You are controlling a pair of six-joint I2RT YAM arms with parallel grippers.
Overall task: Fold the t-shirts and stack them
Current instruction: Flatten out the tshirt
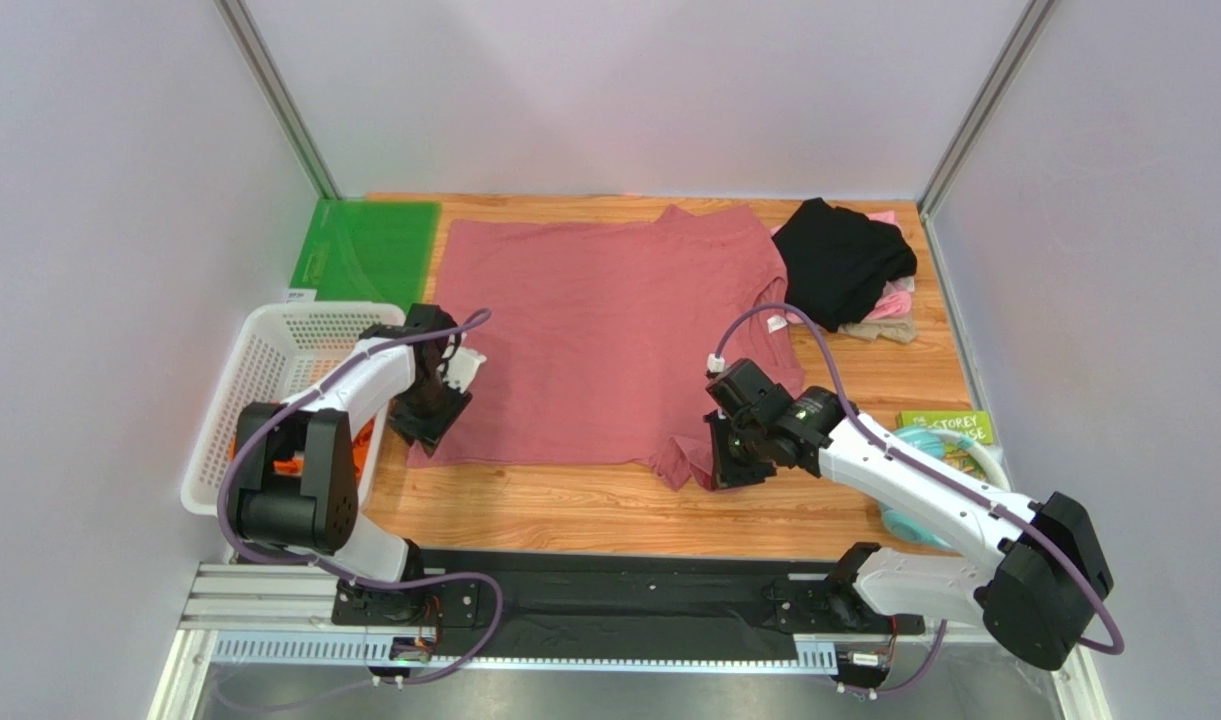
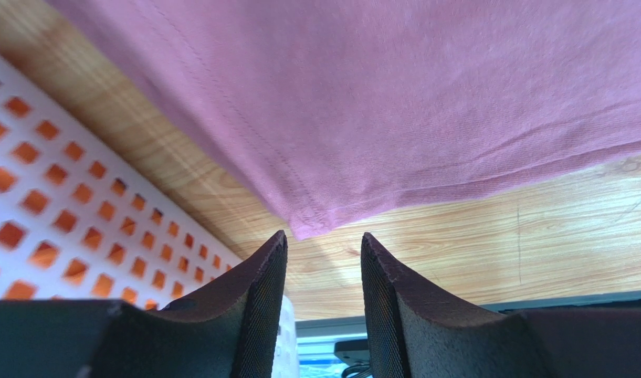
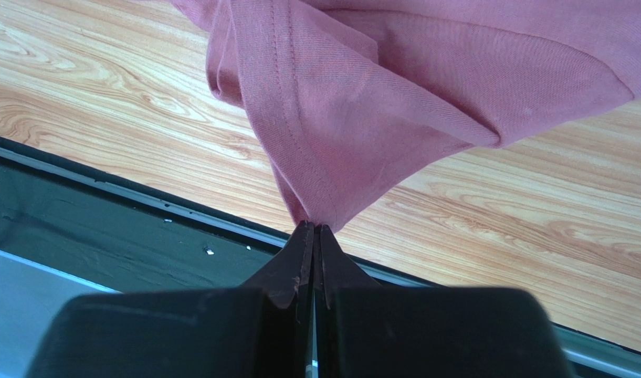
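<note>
Pinching one bunched corner of the dusty-rose t-shirt (image 3: 363,118) tight between the closed jaws of the right gripper (image 3: 313,230), the rest spreading beyond them. Holding the left gripper (image 2: 323,250) narrowly apart and empty, another shirt corner lying just ahead, white mesh basket (image 2: 71,197) on its left.

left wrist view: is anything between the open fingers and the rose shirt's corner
Nothing visible does. The left gripper stands open just short of the dusty-rose shirt, at its near corner, with only bare wooden table between them. The white basket lies off to the left, outside that gap.
</note>
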